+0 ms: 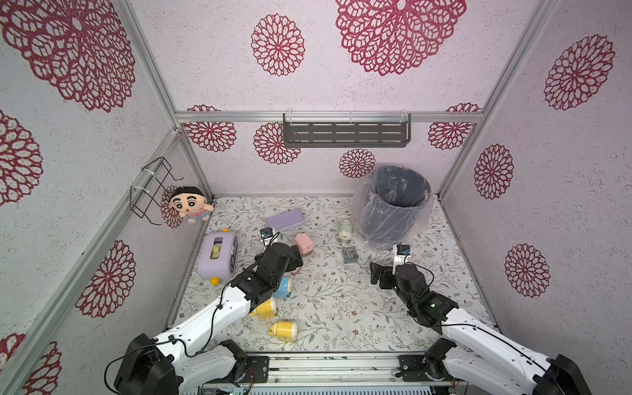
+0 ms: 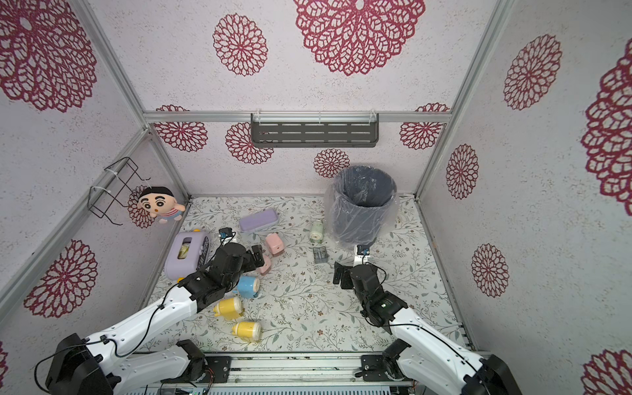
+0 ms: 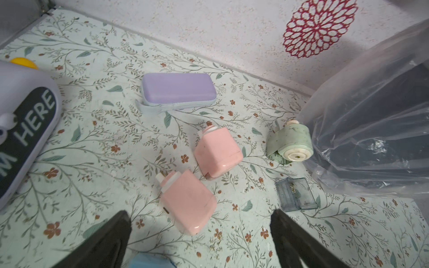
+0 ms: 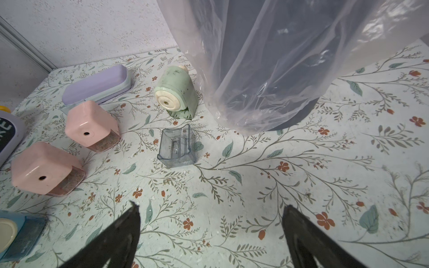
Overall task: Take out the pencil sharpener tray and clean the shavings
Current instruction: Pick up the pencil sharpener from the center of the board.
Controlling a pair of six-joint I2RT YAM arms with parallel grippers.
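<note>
A clear grey tray (image 1: 349, 254) (image 4: 177, 148) lies loose on the floral table, beside a green sharpener (image 1: 344, 231) (image 4: 177, 92). A few tan shavings (image 3: 293, 188) sit inside it. Two pink sharpeners (image 3: 218, 150) (image 3: 188, 201) lie to its left, their trays in place and full of brownish shavings (image 4: 105, 141). My left gripper (image 1: 297, 256) (image 3: 199, 212) hangs open over the nearer pink sharpener, holding nothing. To the right of the tray and nearer me, my right gripper (image 1: 378, 273) (image 4: 210, 205) stands open over bare table.
A grey bin (image 1: 386, 219) lined with clear plastic stands at the back right. A purple box (image 1: 219, 254), a purple case (image 1: 285, 219), a blue sharpener (image 1: 284, 287) and two yellow ones (image 1: 265, 307) (image 1: 284, 330) fill the left side.
</note>
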